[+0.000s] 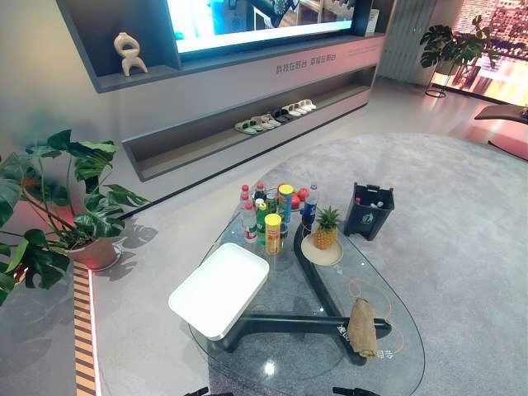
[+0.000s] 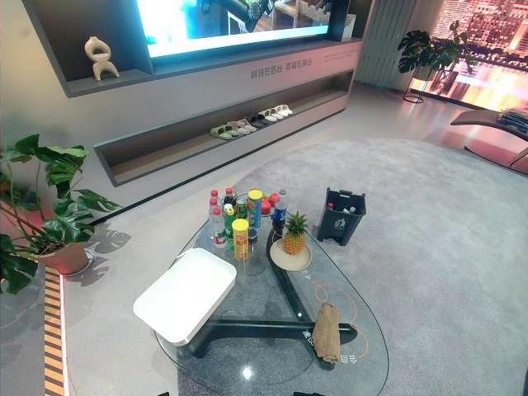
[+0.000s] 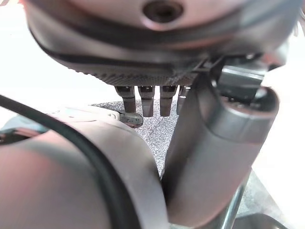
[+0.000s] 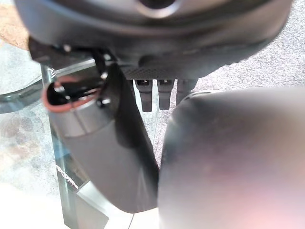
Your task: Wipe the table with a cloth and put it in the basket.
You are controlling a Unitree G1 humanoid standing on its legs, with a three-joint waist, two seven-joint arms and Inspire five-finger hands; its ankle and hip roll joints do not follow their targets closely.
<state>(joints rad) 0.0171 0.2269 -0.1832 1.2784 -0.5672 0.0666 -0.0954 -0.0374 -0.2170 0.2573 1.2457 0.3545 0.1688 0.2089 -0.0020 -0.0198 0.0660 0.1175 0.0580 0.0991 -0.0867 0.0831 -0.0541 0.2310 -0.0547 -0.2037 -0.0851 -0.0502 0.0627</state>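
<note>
On the glass table (image 1: 388, 355), cloth (image 1: 361, 327) lies lengthwise, pointing away; both hands' fingers hang straight

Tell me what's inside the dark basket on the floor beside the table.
The dark basket shows a few small items near its rim, including something red; too small to identify. Its lower interior is hidden by its walls.

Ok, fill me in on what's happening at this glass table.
Nothing is being handled yet. The brown cloth lies crumpled on the near right part of the glass table, untouched. The white basket sits on the table's left side, empty as far as can be seen. Bottles and cans cluster at the far end beside a pineapple on a plate. The left hand and right hand hang down with straight fingers, holding nothing. Wiping has not begun.
</note>
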